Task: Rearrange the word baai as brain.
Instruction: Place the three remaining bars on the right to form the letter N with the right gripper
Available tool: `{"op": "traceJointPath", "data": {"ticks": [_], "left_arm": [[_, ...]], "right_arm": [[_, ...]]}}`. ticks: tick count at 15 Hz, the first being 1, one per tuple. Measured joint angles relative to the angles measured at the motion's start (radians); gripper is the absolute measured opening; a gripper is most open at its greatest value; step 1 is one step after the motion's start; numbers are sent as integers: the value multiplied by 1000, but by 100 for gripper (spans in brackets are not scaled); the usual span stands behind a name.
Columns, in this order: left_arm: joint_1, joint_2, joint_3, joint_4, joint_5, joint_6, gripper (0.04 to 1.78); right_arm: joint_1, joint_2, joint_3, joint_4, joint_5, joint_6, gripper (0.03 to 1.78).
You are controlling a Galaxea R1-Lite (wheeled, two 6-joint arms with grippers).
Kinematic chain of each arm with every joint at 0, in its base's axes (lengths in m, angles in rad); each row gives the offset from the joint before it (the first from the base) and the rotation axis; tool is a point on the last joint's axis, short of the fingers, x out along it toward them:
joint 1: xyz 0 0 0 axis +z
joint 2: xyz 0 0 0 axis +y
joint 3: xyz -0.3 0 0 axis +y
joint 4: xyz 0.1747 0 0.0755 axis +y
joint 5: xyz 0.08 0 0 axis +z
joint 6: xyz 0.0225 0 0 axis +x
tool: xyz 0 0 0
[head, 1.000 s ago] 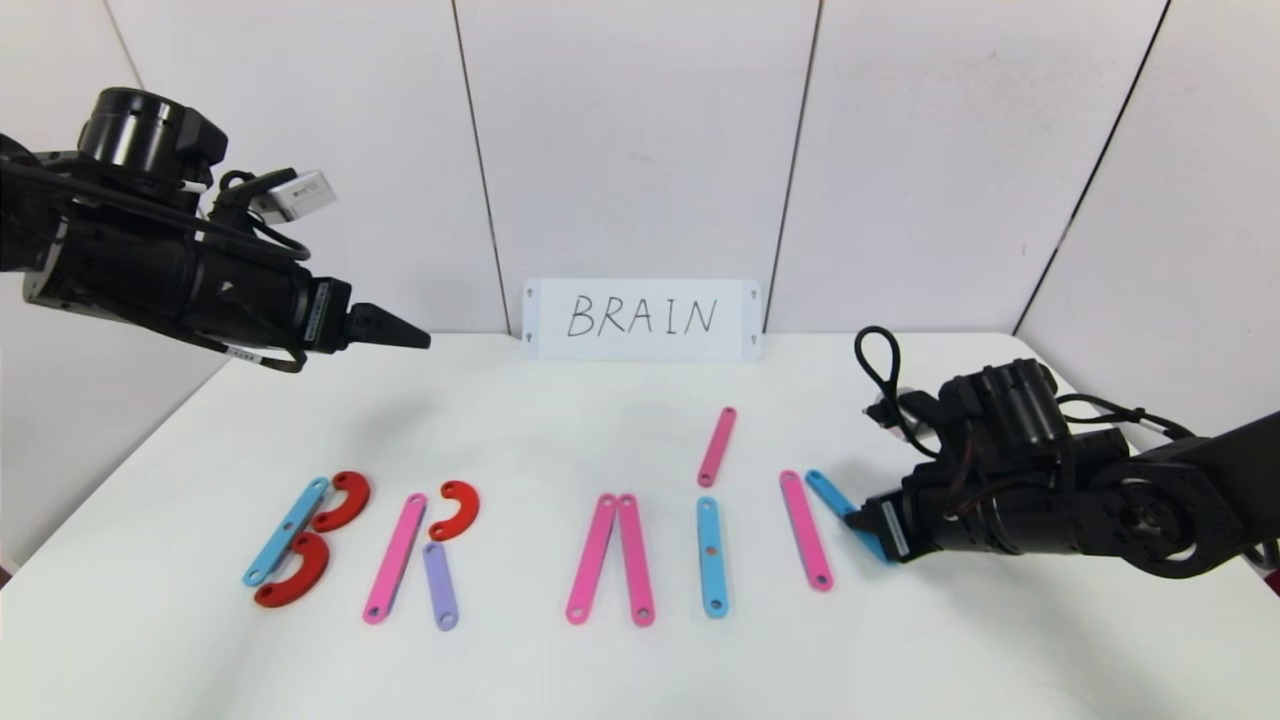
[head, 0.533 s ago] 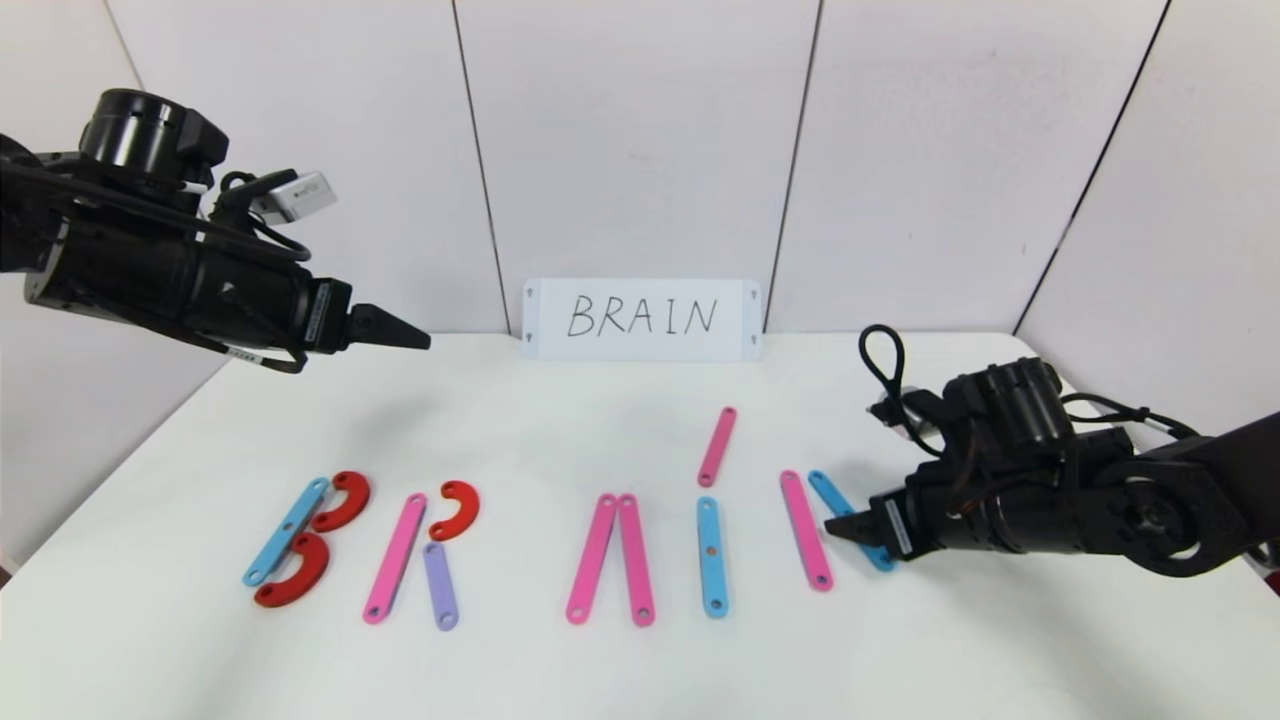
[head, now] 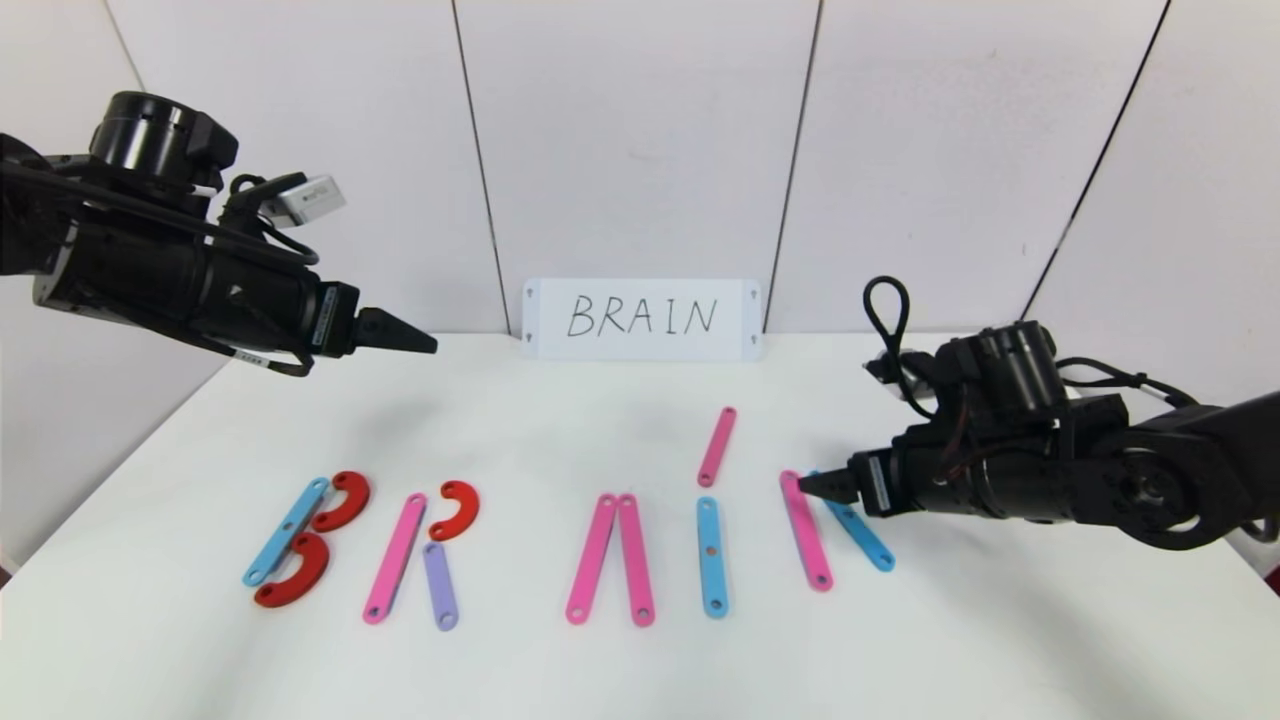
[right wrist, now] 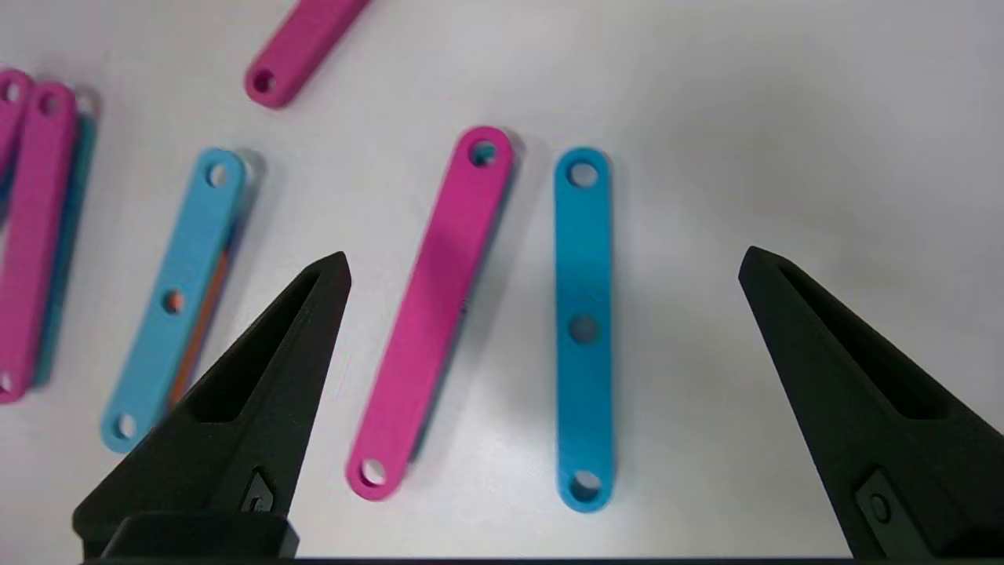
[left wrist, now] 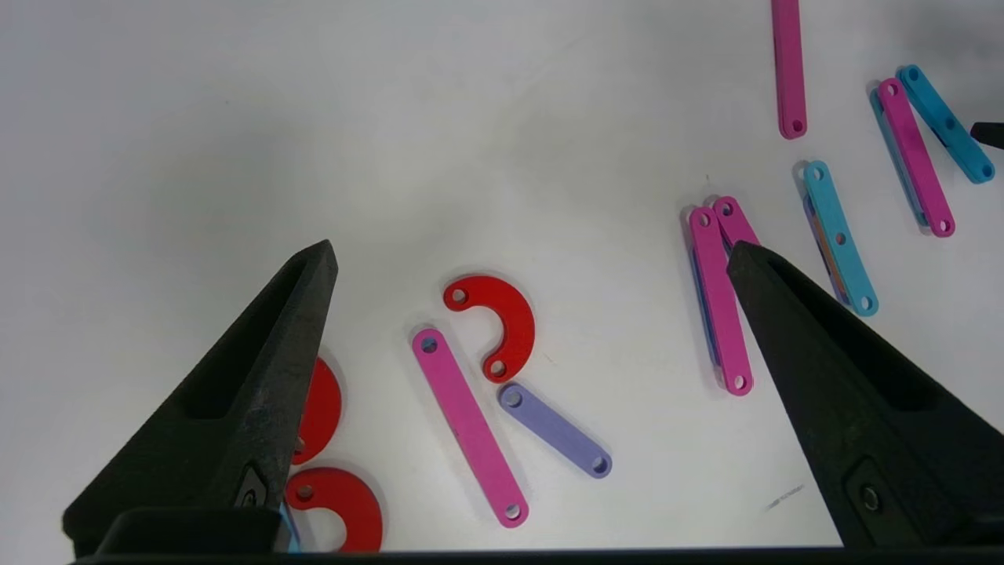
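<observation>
On the white tabletop (head: 560, 680) lie twelve flat pieces: five pink strips, three blue strips, one purple strip and three red curves.

At the far left, a blue strip (head: 286, 531) leans with two red curves (head: 341, 500) (head: 294, 571) touching its right side, forming a B. Just right of it, a pink strip (head: 395, 558), one red curve (head: 456, 510) and the purple strip (head: 439, 586) make an R. In the middle, two pink strips (head: 592, 559) (head: 635, 560) meet at their far ends like an A without a crossbar. Right of them a blue strip (head: 710, 556) lies upright as an I, and a lone pink strip (head: 717, 446) rests farther back, apart from the rest. At the right, a pink strip (head: 805, 530) and a blue strip (head: 850, 530) lie just beside each other, close at their far ends and spreading toward the near side.

The right end effector (head: 812, 485) hovers low over the far ends of that last pair; in the wrist view its fingers are wide apart, with the pink strip (right wrist: 430, 312) and blue strip (right wrist: 583, 328) between them and nothing held.

The left end effector (head: 420, 343) hangs high over the far left of the tabletop, its fingers (left wrist: 235, 408) spread apart and empty.

A white card (head: 642, 318) reading BRAIN stands against the far wall.
</observation>
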Motion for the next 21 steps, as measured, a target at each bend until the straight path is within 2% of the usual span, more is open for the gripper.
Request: {"op": "traceJointPath", "data": {"ticks": [5,11,21], "left_arm": [[-1,1,0,-1,0,-1,174],[0,3,-3,-1,0,-1,174],[0,3,-3,0,0,-1,174]], "right_arm": [[65,89,-100,6,-66,50,174],[78,167,-144,4,-68,93,174],[119,174,-151,6,-79,98,174]]}}
